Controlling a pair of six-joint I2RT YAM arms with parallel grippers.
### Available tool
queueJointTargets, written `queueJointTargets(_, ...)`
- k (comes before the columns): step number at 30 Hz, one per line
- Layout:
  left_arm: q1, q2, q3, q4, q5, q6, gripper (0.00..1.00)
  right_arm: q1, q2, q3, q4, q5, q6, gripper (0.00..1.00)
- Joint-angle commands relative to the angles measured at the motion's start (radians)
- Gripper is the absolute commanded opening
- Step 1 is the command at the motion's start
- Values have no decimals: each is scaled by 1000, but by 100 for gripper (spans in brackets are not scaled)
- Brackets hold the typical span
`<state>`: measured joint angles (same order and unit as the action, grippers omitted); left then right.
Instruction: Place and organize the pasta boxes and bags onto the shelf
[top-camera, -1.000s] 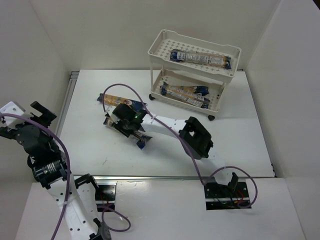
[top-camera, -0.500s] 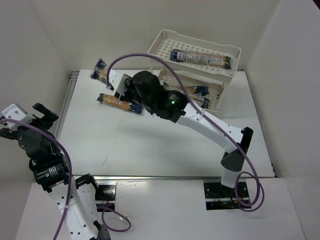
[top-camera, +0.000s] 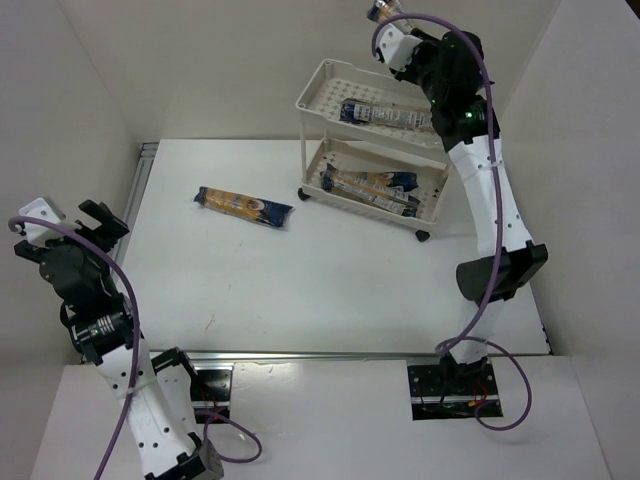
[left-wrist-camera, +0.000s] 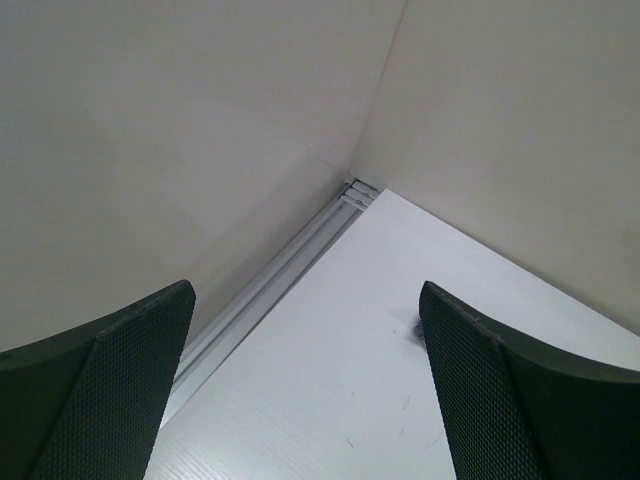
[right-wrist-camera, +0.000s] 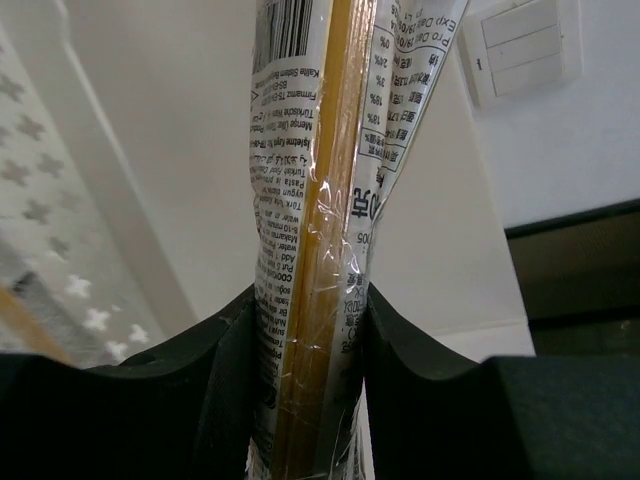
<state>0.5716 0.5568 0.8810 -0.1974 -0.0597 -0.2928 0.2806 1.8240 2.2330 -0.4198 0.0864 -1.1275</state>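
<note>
My right gripper is raised high above the far side of the shelf and is shut on a pasta packet. In the right wrist view the packet stands upright between the jaws of the gripper, clear plastic with yellow pasta inside. One packet lies in the shelf's top tray, and more packets lie in the lower tray. Another packet rests on the table left of the shelf. At the far left, my left gripper is open and holds nothing.
White walls enclose the table on the left, back and right. A metal rail runs along the table's left edge. A wall switch shows behind the raised packet. The shelf stands on small dark wheels.
My right arm has swung from the left-middle of the table up and to the right, carrying its packet to above the shelf. The left arm has barely shifted.
</note>
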Motion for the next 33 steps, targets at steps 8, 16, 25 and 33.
queueJointTargets(8,25,-8,3,63,32,-2,100,-34,31,111,72,-361,-166,0)
queueJointTargets(16,25,-8,3,62,32,-2,100,-34,-32,-84,99,-335,-166,0)
queueJointTargets(25,25,-8,-7,62,32,-2,100,-34,-26,-113,188,-304,-152,79)
queueJointTargets(33,4,121,-21,105,283,142,100,-11,-184,-268,301,-344,-117,99)
